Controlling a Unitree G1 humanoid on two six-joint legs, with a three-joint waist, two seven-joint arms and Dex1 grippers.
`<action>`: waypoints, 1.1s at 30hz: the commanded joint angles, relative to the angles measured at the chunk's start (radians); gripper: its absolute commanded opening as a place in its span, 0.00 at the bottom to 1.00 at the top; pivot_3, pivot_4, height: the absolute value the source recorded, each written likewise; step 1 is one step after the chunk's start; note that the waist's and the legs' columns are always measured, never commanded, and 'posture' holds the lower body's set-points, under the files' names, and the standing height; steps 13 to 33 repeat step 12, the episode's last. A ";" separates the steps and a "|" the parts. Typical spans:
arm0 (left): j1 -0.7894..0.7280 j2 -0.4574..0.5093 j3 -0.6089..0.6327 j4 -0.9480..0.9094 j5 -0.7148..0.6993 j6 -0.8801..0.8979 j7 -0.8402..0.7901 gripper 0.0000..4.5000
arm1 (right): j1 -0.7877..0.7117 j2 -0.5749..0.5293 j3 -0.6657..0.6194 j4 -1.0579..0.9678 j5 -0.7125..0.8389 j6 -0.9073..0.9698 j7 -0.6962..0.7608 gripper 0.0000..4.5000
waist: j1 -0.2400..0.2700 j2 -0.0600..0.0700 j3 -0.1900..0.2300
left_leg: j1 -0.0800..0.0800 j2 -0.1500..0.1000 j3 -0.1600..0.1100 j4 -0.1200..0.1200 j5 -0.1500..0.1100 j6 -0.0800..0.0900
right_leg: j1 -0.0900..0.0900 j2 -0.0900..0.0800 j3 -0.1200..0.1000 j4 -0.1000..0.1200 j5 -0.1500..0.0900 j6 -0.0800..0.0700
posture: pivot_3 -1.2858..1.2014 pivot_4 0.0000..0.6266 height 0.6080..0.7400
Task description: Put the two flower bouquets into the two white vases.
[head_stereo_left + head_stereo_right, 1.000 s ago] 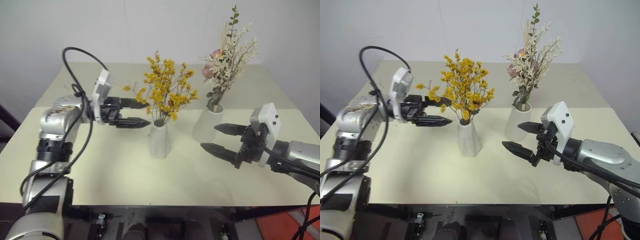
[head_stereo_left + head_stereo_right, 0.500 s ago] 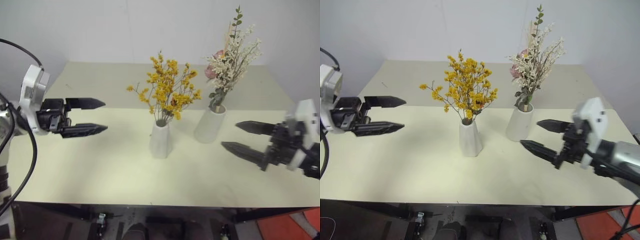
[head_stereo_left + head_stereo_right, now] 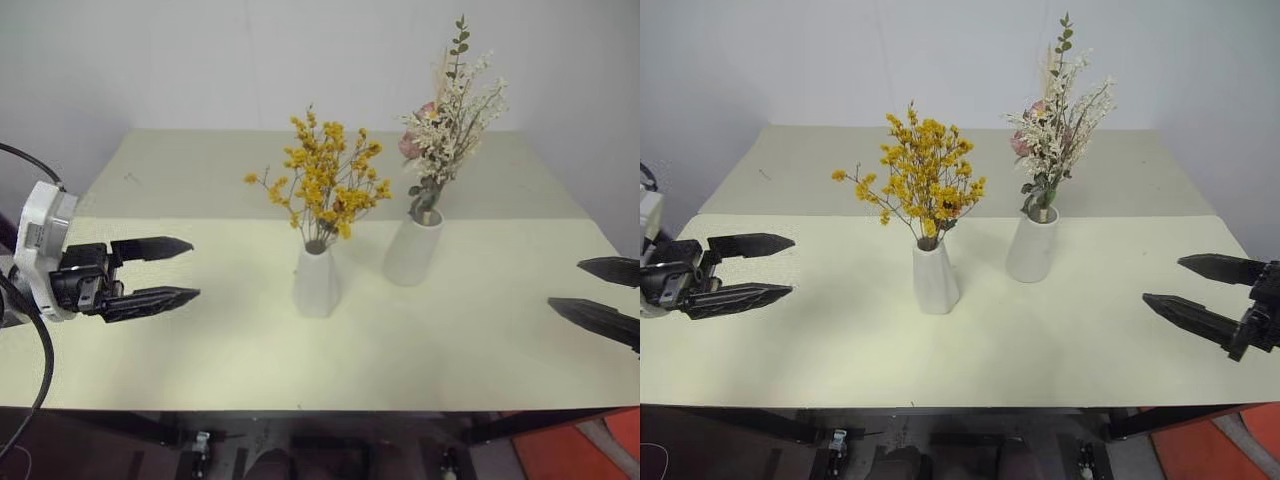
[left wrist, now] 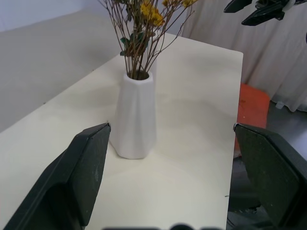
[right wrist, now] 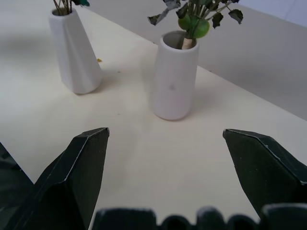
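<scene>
The bouquet of tiny yellow-orange blossoms point(image 3: 325, 185) stands upright in the short cone-shaped white vase point(image 3: 316, 283) at the table's middle. Just to its right, the bouquet of pink roses with cream sprigs point(image 3: 445, 120) stands in the taller cylindrical white vase point(image 3: 411, 250). My left gripper point(image 3: 193, 268) hovers open and empty over the table's left side, well apart from the cone vase point(image 4: 134, 117). Far to the right, my right gripper point(image 3: 1162, 280) is open and empty, pointing toward the cylindrical vase point(image 5: 174, 81).
The cream table point(image 3: 450, 340) has a seam across it behind the vases and a plain wall beyond. An orange-red thing point(image 3: 590, 450) lies on the floor at the front right. White curtains point(image 4: 288, 57) hang past the table's right edge.
Both arms have drawn outward from the vases: the left gripper moved left, the right gripper moved right to the picture's edge. Both stayed open. The bouquets and vases have not moved.
</scene>
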 commanded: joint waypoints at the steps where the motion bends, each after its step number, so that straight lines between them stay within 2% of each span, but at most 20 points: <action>1: 0.013 0.004 0.039 -0.042 -0.034 -0.001 0.024 0.99 | 0.020 -0.008 -0.051 0.005 -0.018 -0.058 0.101 1.00 | 0.001 0.000 0.000 | 0.000 0.000 0.000 0.000 0.000 0.000 | 0.000 0.000 0.000 0.000 0.000 0.000 | 0.52 0.24 1.00; 12: 0.015 0.017 0.035 -0.055 -0.078 0.016 0.094 0.99 | 0.039 -0.004 -0.074 0.015 -0.049 -0.083 0.186 1.00 | 0.001 0.000 0.000 | 0.000 0.000 0.000 0.000 0.000 0.000 | 0.000 0.000 0.000 0.000 0.000 0.000 | 0.52 0.24 1.00; 33: 0.015 0.017 0.035 -0.055 -0.078 0.016 0.094 0.99 | 0.039 -0.004 -0.074 0.015 -0.049 -0.083 0.186 1.00 | 0.001 0.000 0.000 | 0.000 0.000 0.000 0.000 0.000 0.000 | 0.000 0.000 0.000 0.000 0.000 0.000 | 0.52 0.24 1.00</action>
